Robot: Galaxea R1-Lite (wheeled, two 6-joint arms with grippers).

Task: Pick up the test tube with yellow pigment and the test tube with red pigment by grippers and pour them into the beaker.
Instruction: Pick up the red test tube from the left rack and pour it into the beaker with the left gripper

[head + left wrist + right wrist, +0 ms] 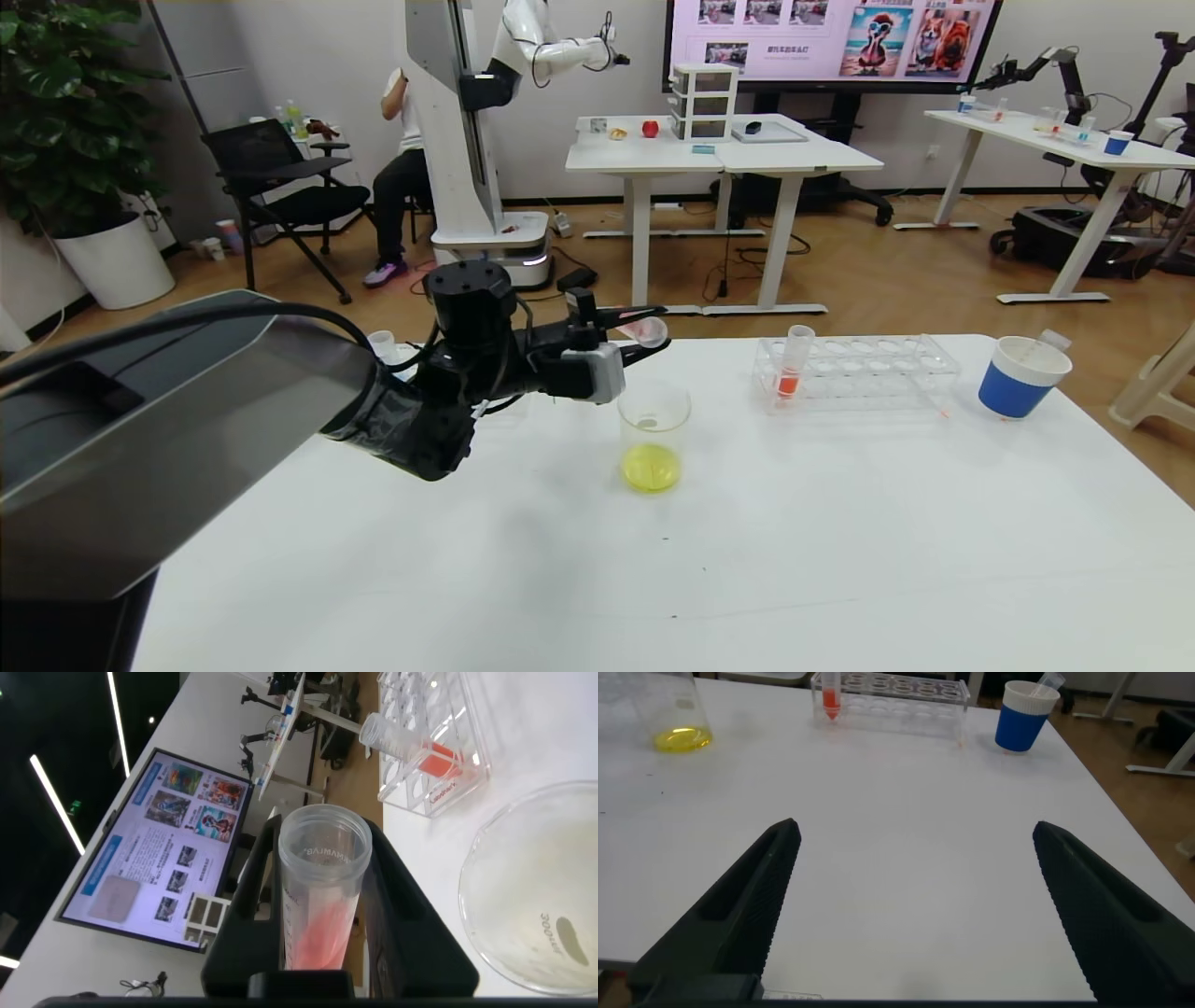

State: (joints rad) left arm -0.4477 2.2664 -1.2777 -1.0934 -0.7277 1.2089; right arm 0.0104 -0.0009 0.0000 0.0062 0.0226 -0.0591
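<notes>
- Your left gripper (644, 338) hangs above the white table (653, 560), just over the near-left rim of the beaker (653, 436). Its jaws are clamped on a test tube with red pigment (642, 328).
- That tube lies close to horizontal, its open mouth facing out past the fingertips over the beaker. In your left wrist view a thin streak of red liquid lies along the inner wall of the held tube (320, 896), between the two black fingers (245, 905).
- The beaker stands upright on the table and holds a shallow pool of yellow liquid (650, 467) at the bottom. Your left wrist view shows its rim (533, 896) just beside the gripper.
- A second red tube (794, 362) stands upright in the left end of the clear rack (864, 369), well to the right of the beaker. It shows red-orange liquid in its lower part.
- A blue paper cup (1021, 376) sits right of the rack, near the table's far right corner, with something clear leaning inside it.
- Your right gripper (915, 905) does not show in the head view. Its own camera shows it low over bare table, jaws spread wide with nothing between them, and the rack (892, 691) and beaker (663, 714) well ahead of it.
</notes>
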